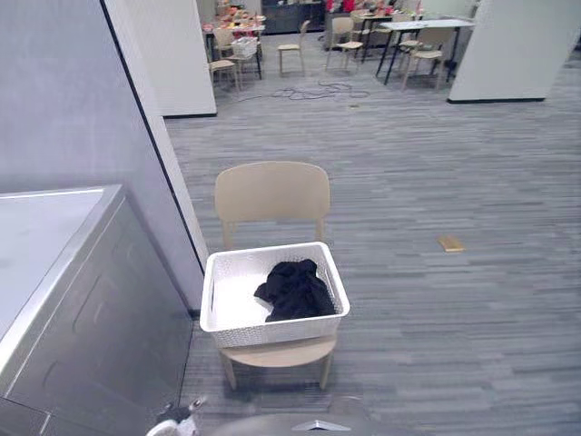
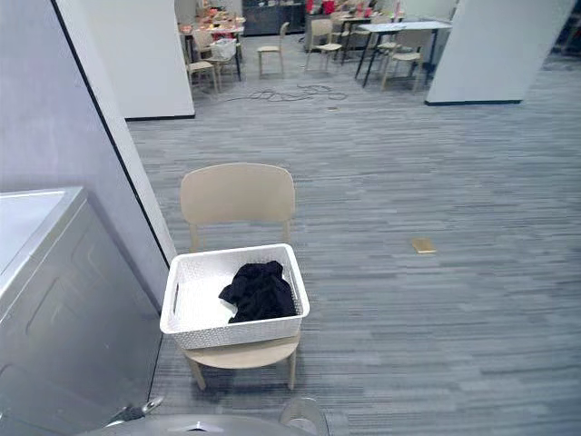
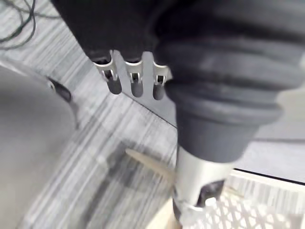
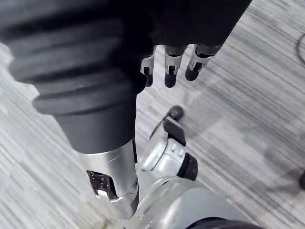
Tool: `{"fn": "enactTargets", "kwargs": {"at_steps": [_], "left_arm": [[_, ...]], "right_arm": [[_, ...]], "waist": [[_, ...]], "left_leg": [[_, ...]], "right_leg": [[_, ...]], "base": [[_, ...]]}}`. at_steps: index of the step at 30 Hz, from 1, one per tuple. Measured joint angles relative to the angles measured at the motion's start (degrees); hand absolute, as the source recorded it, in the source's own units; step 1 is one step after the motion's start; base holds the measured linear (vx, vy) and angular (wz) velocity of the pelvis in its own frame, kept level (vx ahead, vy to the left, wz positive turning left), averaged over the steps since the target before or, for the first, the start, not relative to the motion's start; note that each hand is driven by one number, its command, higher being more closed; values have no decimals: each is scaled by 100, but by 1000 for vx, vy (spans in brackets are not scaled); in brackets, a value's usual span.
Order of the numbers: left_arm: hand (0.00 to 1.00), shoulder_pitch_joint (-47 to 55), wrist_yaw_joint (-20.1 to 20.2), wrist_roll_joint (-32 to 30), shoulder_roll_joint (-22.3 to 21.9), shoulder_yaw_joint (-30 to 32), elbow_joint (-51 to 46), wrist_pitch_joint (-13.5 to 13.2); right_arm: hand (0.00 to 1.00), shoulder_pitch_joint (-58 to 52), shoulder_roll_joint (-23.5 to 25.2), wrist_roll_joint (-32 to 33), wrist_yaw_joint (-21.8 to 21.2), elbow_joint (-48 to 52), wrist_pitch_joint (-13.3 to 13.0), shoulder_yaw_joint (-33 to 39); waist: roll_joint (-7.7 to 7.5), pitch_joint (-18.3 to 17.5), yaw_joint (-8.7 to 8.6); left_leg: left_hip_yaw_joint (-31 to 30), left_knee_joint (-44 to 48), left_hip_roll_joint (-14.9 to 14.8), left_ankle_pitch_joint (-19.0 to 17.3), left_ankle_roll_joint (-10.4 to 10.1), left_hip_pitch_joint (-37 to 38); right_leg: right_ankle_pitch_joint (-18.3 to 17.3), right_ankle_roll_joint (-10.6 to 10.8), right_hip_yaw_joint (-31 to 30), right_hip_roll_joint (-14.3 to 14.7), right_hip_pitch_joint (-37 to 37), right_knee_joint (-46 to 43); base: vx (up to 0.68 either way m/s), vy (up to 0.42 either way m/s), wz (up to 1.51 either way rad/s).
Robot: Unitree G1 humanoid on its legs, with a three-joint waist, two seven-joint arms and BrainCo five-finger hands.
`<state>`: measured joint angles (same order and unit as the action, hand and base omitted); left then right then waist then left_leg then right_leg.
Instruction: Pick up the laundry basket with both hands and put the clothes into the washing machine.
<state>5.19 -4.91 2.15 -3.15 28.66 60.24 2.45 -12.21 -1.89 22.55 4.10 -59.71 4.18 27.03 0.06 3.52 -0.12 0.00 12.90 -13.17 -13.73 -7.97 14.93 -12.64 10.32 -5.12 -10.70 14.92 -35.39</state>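
Observation:
A white perforated laundry basket (image 1: 272,329) sits on the seat of a beige chair (image 1: 272,193). Inside it, a black garment (image 1: 295,289) lies to the right and the left part is empty. The grey washing machine (image 1: 100,318) stands to the left of the chair. My left hand (image 3: 136,78) hangs low beside the chair, fingers relaxed and holding nothing; a corner of the basket (image 3: 248,212) shows past its thumb. My right hand (image 4: 170,67) hangs over the grey floor, also relaxed and holding nothing. Both hands are apart from the basket.
A grey partition wall (image 1: 82,100) rises behind the machine, close to the chair's left side. A small tan object (image 1: 451,243) lies on the carpet to the right. Far back stand tables and chairs (image 1: 399,41), cables (image 1: 318,89) on the floor and a white pillar (image 1: 508,50).

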Motion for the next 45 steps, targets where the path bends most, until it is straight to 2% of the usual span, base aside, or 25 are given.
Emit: {"fn": "enactTargets", "kwargs": {"at_steps": [1, 3, 4, 5, 7, 8, 9, 10, 11, 12, 13, 14, 15, 18, 24, 27, 29, 33, 35, 36, 37, 38, 39, 42, 45], "left_arm": [[0, 9, 17, -9, -32, 191, -1, 10], [0, 14, 7, 4, -37, 428, -43, 11], [0, 14, -17, 94, -20, 550, -91, 19], [0, -2, -54, 290, -9, 652, -114, 27], [0, 25, -89, 436, 47, 665, -105, 29], [0, 31, -116, 427, 77, 549, -105, 53], [0, 27, -168, 423, 75, 504, -105, 67], [0, 34, -240, 379, 66, 312, -100, 107], [0, 67, -252, 374, 79, 135, -103, 121], [0, 64, -277, 359, 104, -97, -101, 124], [0, 70, -303, 321, 103, -185, -101, 124], [0, 74, -364, 190, 78, -276, -91, 123], [0, 70, -378, 144, 80, -298, -101, 117], [0, 37, -456, -143, 99, -529, -104, 110], [0, 27, -294, -630, 160, -1224, -84, 71], [0, -7, -145, -708, 271, -1604, 31, 5], [0, -59, 21, -913, 396, -1870, 107, -21], [0, -228, 119, -1044, 552, -2233, 165, -24], [0, -390, 159, -1079, 630, -2386, 166, -37], [0, -520, 158, -1075, 678, -2451, 158, -64], [0, -607, 157, -1073, 701, -2486, 160, -67], [0, -733, 158, -1070, 750, -2554, 149, -104], [0, -851, 156, -1011, 804, -2610, 126, -134], [0, -1096, 144, -852, 987, -2714, 40, -170], [0, -1199, 128, -667, 1253, -2788, -121, -243]], "right_arm": [[0, 34, -45, -6, -21, -11, 11, -8], [0, 139, -94, -20, -10, -14, 15, -204], [0, 231, -157, -29, -16, 77, 3, -370], [0, 261, -143, -31, -18, 404, 7, -435], [0, 269, -59, -18, -7, 1191, -13, -425], [0, 243, 2, -1, 30, 1914, -22, -376], [0, 224, 57, 2, 30, 2194, -30, -362], [0, 113, 86, 24, 139, 3194, -83, -285], [0, 54, 115, 70, 257, 3709, -143, -183], [0, -48, 189, 71, 431, 4416, -229, 18], [0, -75, 240, 23, 523, 4774, -277, 130], [0, -57, 327, -464, 795, 5507, -403, 327], [0, -54, 357, -538, 929, 5776, -474, 358], [0, -68, 594, -726, 1174, 6804, -796, 245], [0, -96, 450, -1222, 820, 7486, -910, -469], [0, -34, -238, -1619, 215, 7396, -900, -1188], [0, 229, -1075, -2071, -177, 7178, -905, -1725], [0, 1065, -2243, -2716, -522, 6237, -900, -2629], [0, 1704, -2900, -2786, -735, 5781, -902, -3522], [0, 2203, -3335, -3056, -849, 5549, -948, -4234], [0, 2453, -3546, -3220, -929, 5436, -1008, -4581], [0, 2927, -3912, -3459, -1032, 5207, -1125, -5259], [0, 3320, -4166, -3737, -1154, 4980, -1218, -5767], [0, 4155, -4573, -4116, -1350, 4365, -1368, -6525], [0, 4644, -4924, -4462, -1389, 3909, -1410, -6869]], "waist": [[16, 1, -25], [-9, 5, -1], [-59, 23, -4], [-51, 24, 5], [-68, 6, 18], [-82, -14, -34], [-74, -11, -53], [5, -16, -135], [7, -19, -193], [-43, -41, -252], [-45, -51, -270], [41, -114, -291], [19, -101, -292], [34, -119, -319], [77, -124, -318], [98, -110, -305], [93, -104, -304], [45, 60, -266], [31, 318, -251], [36, 502, -206], [47, 609, -192], [-32, 823, -128], [-17, 922, -16], [-128, 1369, 105], [-214, 1752, 215]], "left_leg": [[-36, 127, -160, 132, -18, -133], [-109, 661, -354, 347, 271, -523], [-127, 1242, -439, 593, 652, -904], [93, 1670, -626, 945, 875, -1209], [705, 1590, -862, 1512, 909, -1213], [1187, 1287, -933, 1709, 882, -1094], [1350, 1270, -938, 1671, 867, -1094], [1824, 1337, -812, 1204, 656, -1121], [1920, 1138, -575, 933, 548, -1090], [2027, 425, -319, 902, 511, -899], [2030, 3, -219, 978, 464, -766], [2074, -674, -83, 1200, 101, -564], [2073, -763, -45, 1248, 22, -561], [2069, -799, 29, 1202, -16, -555], [2076, -923, 114, 1048, -100, -480], [2108, -999, 226, 1021, -73, -517], [2062, -995, 283, 968, -47, -729], [1902, -955, 383, 1039, -7, -1022], [1678, -774, 396, 1068, 25, -1338], [1561, -678, 389, 1101, 41, -1508], [1497, -651, 379, 1119, 46, -1570], [1335, -581, 352, 1147, 41, -1742], [1226, -580, 346, 1213, 40, -1865], [994, -479, 348, 1271, 56, -2130], [866, -284, 350, 1259, 69, -2398]], "right_leg": [[-160, -109, 221, 45, -59, -152], [-264, -257, 494, 117, -177, -165], [-279, -346, 670, 150, -301, -86], [-239, -459, 823, 226, -446, 69], [-176, -590, 959, 305, -636, 301], [-135, -653, 1085, 270, -703, 469], [-119, -671, 1116, 256, -710, 515], [-33, -708, 1317, 216, -789, 728], [1, -694, 1428, 162, -841, 845], [4, -684, 1518, 120, -850, 912], [-3, -672, 1519, 119, -820, 907], [24, -600, 1519, 109, -694, 881], [82, -581, 1517, 104, -669, 881], [259, -507, 1464, 77, -769, 1094], [538, -402, 1304, 126, -832, 1470], [817, -334, 1158, 124, -830, 1832], [1071, -293, 1126, 116, -831, 2272], [1353, -288, 1097, 84, -818, 2654], [1480, -291, 1227, 34, -717, 2681], [1521, -301, 1307, 30, -656, 2684], [1532, -310, 1367, 30, -654, 2690], [1539, -320, 1496, 32, -607, 2685], [1564, -353, 1558, 42, -496, 2662], [1605, -387, 1588, 43, -411, 2640], [1608, -389, 1590, 30, -280, 2579]], "base": [[109, -381, 75], [69, -313, 67], [32, -278, 50], [35, -255, 41], [53, -204, 25], [71, -183, 32], [58, -143, 55], [56, -57, 65], [67, -25, 93], [67, 1, 76], [87, 18, 67], [82, 22, 32], [77, 40, 21], [14, 73, -6], [-23, 78, -14], [-66, 89, -22], [-77, 82, -5], [-50, 51, 12], [-49, 4, 42], [-69, -11, 45], [-104, -41, 49], [-88, -52, 49], [-81, -53, 43], [-41, -11, 36], [-63, 18, 19]]}}
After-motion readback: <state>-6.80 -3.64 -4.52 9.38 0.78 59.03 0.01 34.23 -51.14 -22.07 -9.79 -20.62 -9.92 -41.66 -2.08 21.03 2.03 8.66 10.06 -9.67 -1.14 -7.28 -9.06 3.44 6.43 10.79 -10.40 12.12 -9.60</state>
